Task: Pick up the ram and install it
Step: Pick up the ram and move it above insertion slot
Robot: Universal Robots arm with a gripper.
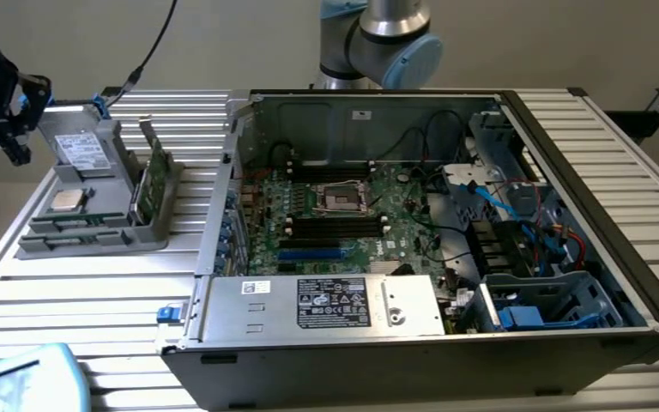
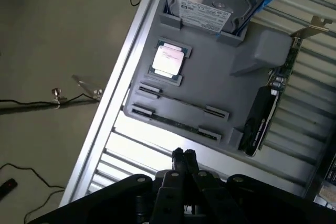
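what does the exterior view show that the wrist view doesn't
The exterior view adds the inside of the open black computer case, with its green motherboard and silver power supply box. The wrist view adds the grey floor with thin black cables. Both share the grey plastic parts holder, the square silver processor chip, the silver hard drive, the long narrow green ram stick lying in the holder, and the black gripper, shut and empty, beside the holder.

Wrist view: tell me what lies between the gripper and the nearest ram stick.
The grey tray's rim and a bare table slat lie between the shut gripper and the ram, seen in the wrist view.
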